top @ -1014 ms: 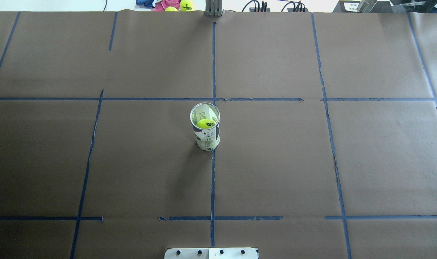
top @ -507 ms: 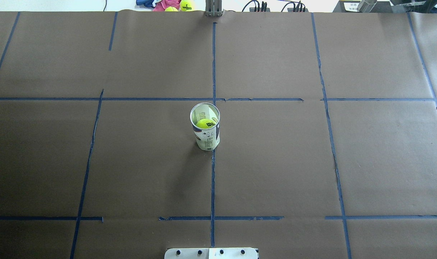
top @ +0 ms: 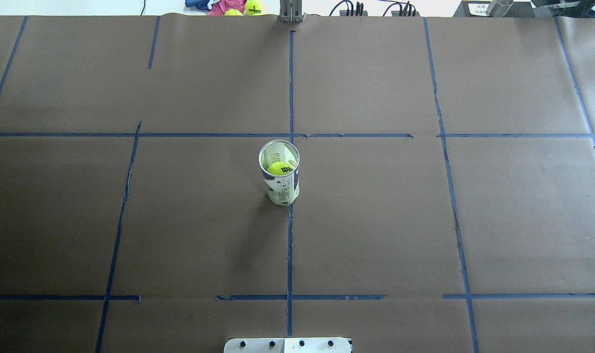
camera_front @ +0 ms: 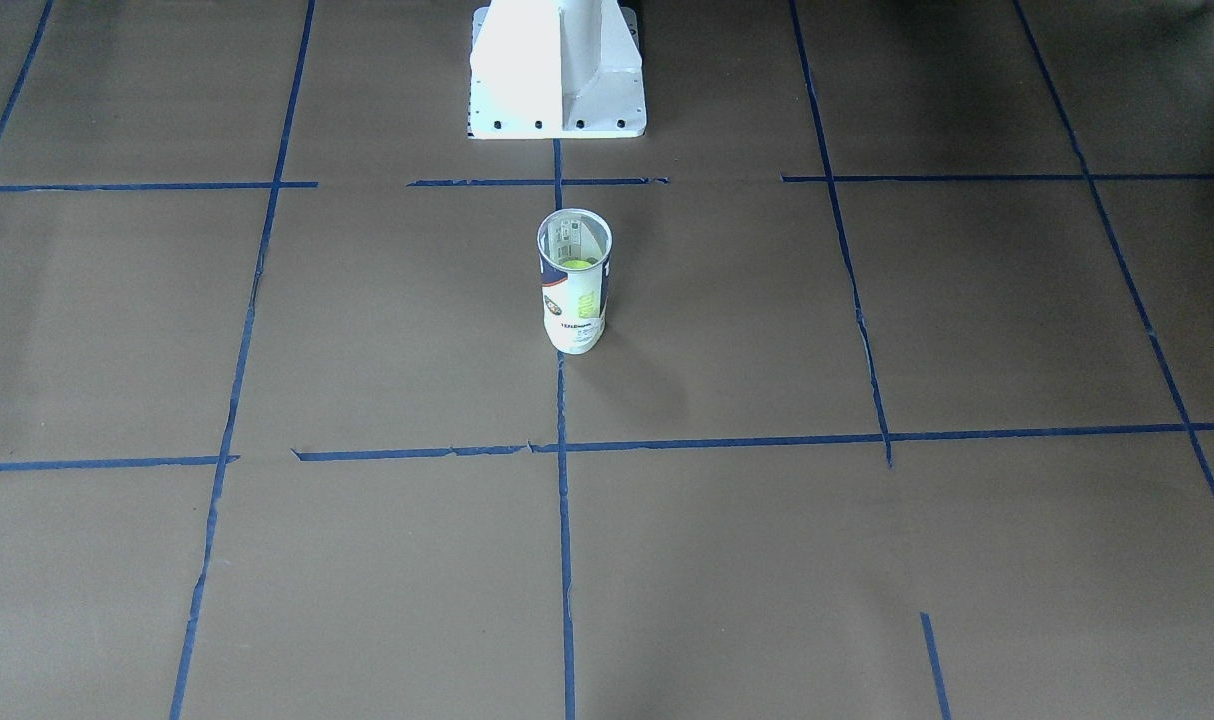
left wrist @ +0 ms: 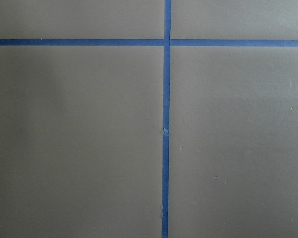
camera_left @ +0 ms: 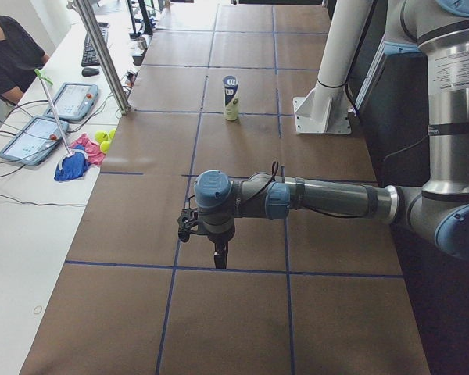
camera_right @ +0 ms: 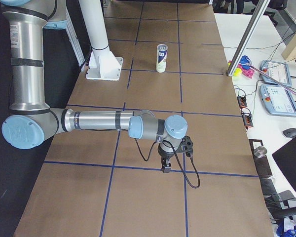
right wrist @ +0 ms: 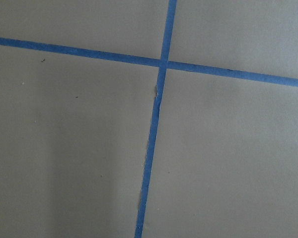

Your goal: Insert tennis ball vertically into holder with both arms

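- At mid-counter [camera_front: 867,560], front-facing view: the holder [camera_front: 573,300] stands upright on a blue tape line [camera_front: 563,520], near the white pedestal [camera_front: 557,70]. The tennis ball [camera_front: 575,264] sits inside, below the open rim, so insertion looks done.
- Risk from here: the holder is tall, narrow, probably light, unheld and uncovered. An arm sweeping past, or a knock to the counter, could tip it. The ball would likely roll out.
- Overhead: the ball is neon yellow-green and fuzzy, with black print facing up. The holder wall has a white label with small print. No arm is over it.
- Left side view: the left arm [camera_left: 328,199] hovers well above the counter, well apart from the holder. I cannot tell whether its jaws are spread or pressed together.
- Right side view: the right arm [camera_right: 98,120] is likewise high and well apart. I cannot tell its jaws' state either.
- Wrist views: only bare counter and tape crossings, with no jaws and no ball.
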Action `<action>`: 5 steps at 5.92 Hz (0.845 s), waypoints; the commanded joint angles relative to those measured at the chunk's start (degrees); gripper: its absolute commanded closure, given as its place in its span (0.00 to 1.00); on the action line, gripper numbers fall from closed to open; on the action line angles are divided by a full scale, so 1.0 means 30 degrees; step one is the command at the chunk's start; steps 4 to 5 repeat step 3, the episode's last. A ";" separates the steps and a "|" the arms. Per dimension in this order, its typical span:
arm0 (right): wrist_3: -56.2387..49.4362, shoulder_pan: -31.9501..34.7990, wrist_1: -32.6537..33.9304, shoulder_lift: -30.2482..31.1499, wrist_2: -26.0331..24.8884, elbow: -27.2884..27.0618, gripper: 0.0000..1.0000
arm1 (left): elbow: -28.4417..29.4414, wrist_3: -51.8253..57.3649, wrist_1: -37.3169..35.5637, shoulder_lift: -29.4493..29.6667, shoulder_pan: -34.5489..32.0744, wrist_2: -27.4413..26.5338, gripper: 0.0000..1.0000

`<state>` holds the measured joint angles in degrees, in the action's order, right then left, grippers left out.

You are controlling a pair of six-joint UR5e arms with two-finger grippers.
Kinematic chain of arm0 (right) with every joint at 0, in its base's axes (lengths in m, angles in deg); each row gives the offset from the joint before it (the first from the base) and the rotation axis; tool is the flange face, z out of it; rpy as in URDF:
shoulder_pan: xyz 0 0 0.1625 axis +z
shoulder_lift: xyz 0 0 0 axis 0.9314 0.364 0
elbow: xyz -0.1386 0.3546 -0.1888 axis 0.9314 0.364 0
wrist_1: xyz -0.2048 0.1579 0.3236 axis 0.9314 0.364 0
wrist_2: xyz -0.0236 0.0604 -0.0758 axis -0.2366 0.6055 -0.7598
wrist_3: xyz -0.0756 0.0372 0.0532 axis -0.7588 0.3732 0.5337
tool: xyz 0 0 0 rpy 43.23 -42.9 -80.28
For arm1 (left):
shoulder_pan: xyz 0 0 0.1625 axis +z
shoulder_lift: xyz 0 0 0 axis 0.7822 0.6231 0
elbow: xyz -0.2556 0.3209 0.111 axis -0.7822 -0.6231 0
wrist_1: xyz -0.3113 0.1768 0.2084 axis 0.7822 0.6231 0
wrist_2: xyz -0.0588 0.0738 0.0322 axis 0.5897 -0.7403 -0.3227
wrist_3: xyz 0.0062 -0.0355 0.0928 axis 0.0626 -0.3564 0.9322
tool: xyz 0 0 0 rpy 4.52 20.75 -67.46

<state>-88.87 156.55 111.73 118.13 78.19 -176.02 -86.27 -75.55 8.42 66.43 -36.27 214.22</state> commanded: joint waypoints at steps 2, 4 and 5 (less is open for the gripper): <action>0.0115 0.0000 0.0000 0.0000 0.0042 -0.0055 0.00 | -0.0068 0.0768 -0.0309 -0.0001 0.0034 -0.0227 0.00; 0.0174 0.0000 0.0000 -0.0029 0.0013 -0.0026 0.00 | -0.0068 0.0768 -0.0312 -0.0001 0.0034 -0.0226 0.00; 0.0174 0.0000 0.0000 -0.0029 0.0013 -0.0026 0.00 | -0.0068 0.0768 -0.0312 -0.0001 0.0034 -0.0226 0.00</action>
